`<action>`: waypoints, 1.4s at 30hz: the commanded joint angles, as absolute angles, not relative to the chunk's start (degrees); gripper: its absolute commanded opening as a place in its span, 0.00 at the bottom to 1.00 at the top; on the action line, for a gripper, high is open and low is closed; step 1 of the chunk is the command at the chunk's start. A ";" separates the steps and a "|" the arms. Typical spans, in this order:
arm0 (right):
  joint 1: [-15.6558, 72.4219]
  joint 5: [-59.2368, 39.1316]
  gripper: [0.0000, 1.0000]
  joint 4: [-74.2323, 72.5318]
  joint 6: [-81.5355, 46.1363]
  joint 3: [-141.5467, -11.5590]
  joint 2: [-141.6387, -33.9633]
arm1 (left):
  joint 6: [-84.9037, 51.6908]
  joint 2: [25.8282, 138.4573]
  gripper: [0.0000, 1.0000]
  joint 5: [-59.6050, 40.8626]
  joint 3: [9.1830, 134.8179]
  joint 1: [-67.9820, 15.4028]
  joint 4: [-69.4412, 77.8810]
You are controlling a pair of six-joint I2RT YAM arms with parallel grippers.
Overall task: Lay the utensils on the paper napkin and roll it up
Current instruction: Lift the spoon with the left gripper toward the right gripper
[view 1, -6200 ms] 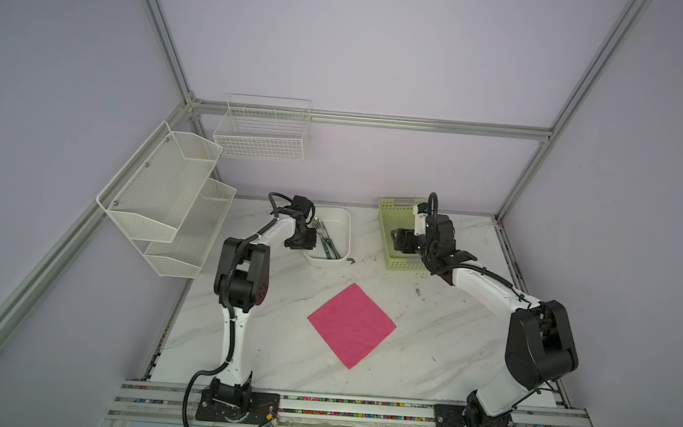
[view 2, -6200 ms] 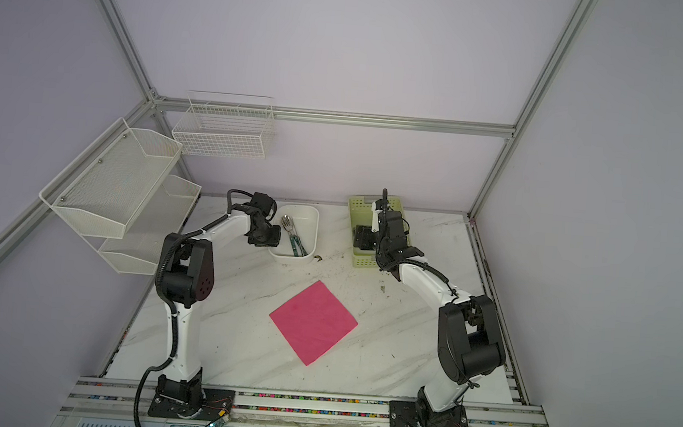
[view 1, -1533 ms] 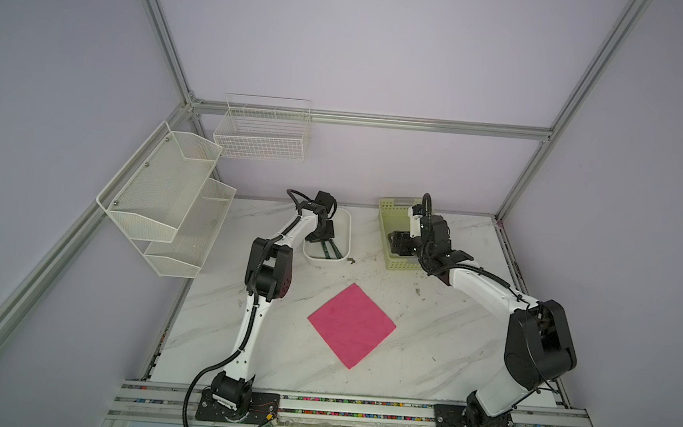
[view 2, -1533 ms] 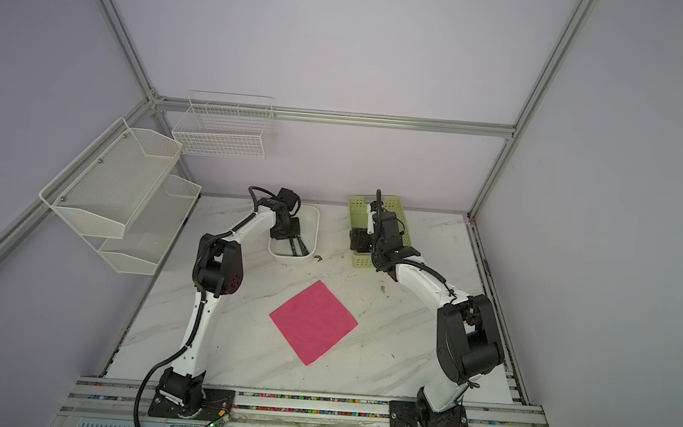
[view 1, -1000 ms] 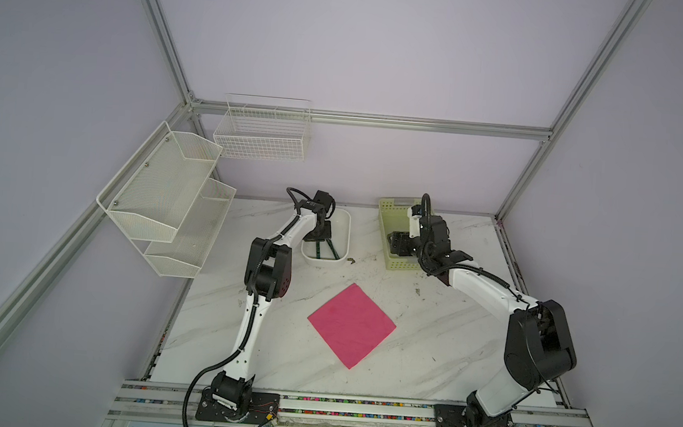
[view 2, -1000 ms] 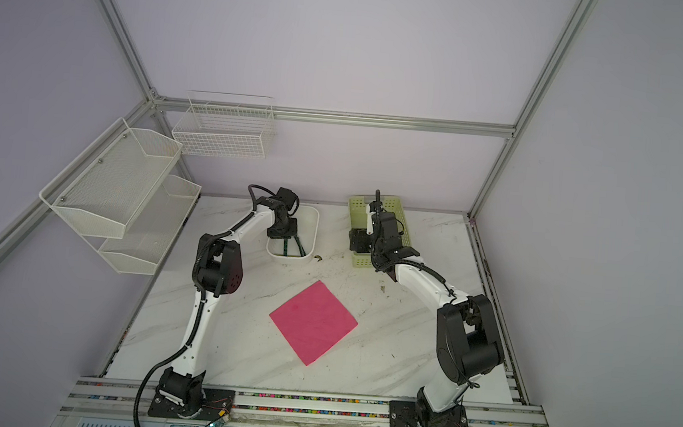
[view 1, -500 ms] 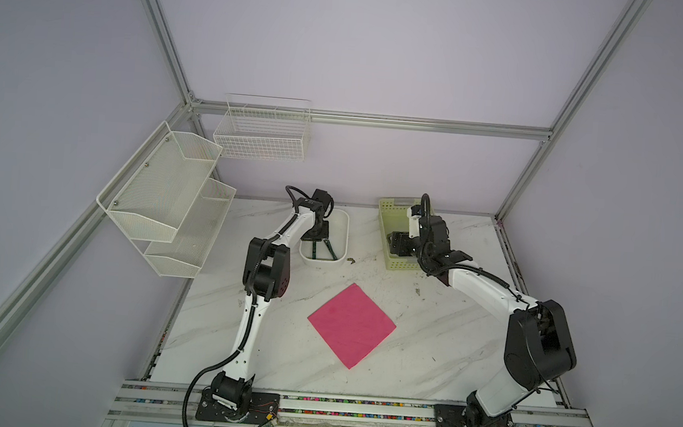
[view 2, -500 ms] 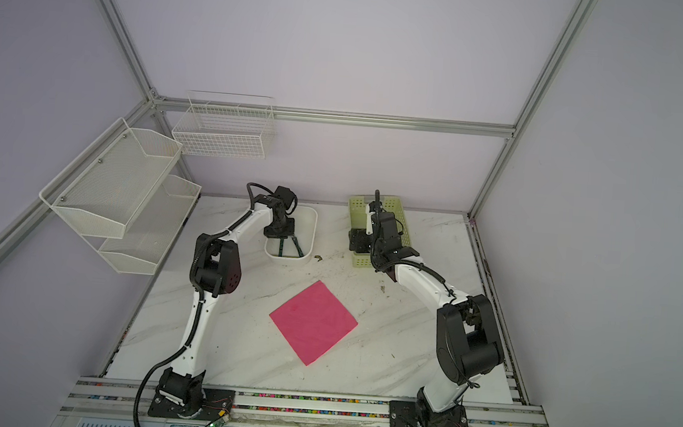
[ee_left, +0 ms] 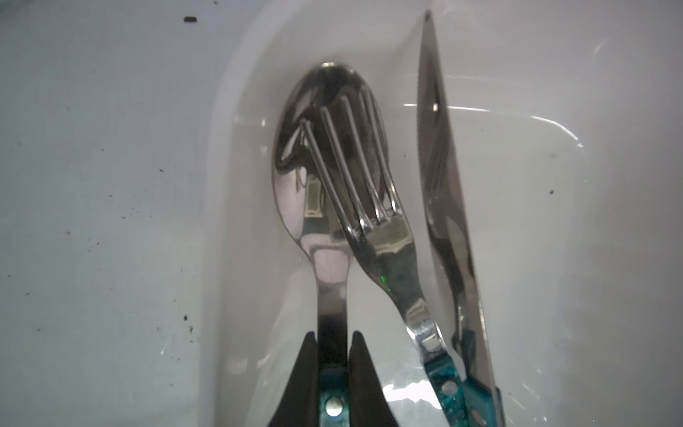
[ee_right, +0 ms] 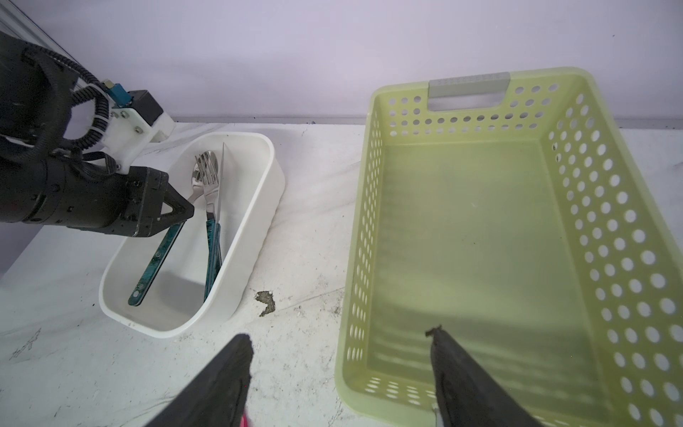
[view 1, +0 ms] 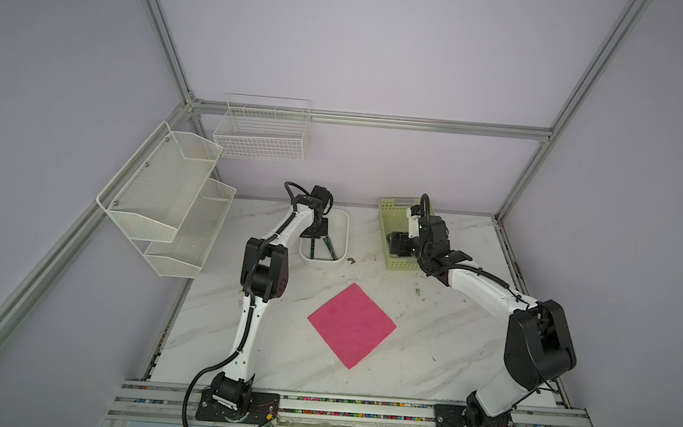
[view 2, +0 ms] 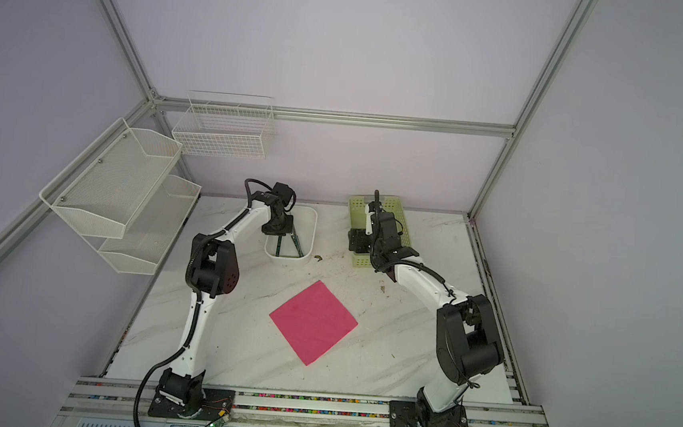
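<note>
The pink paper napkin (view 1: 351, 326) (view 2: 313, 323) lies flat in the middle of the table, set like a diamond. The utensils are in a white tub (view 1: 345, 223) (view 2: 312, 216) at the back. They are a spoon (ee_left: 314, 177), a fork (ee_left: 369, 207) lying partly over its bowl, and a knife (ee_left: 443, 185). My left gripper (ee_left: 332, 344) (view 1: 316, 233) (ee_right: 184, 212) reaches into the tub. It is shut on the spoon where the metal neck meets the teal handle (ee_right: 155, 258). My right gripper (ee_right: 340, 334) (view 1: 391, 243) hangs open and holds nothing, over the near left rim of a green basket (ee_right: 480, 240).
The green perforated basket (view 1: 388, 210) has nothing in it and stands right of the tub. A small scrap of dirt (ee_right: 266, 301) lies on the table between them. White mesh shelves (view 1: 165, 205) hang on the left wall and a wire basket (view 1: 262, 133) on the back wall.
Six seconds ago my left gripper was beside the tub's left rim. It now reaches into the tub and grips the spoon. Over the last second hardly anything has moved. The right arm has stayed put.
</note>
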State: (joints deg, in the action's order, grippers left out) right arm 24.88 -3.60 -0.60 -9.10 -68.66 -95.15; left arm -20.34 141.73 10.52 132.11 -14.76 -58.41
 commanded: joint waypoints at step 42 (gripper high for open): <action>27.18 -33.59 0.47 -12.49 -38.09 -76.87 -99.97 | -13.58 113.97 0.04 -12.08 116.36 -19.10 -39.01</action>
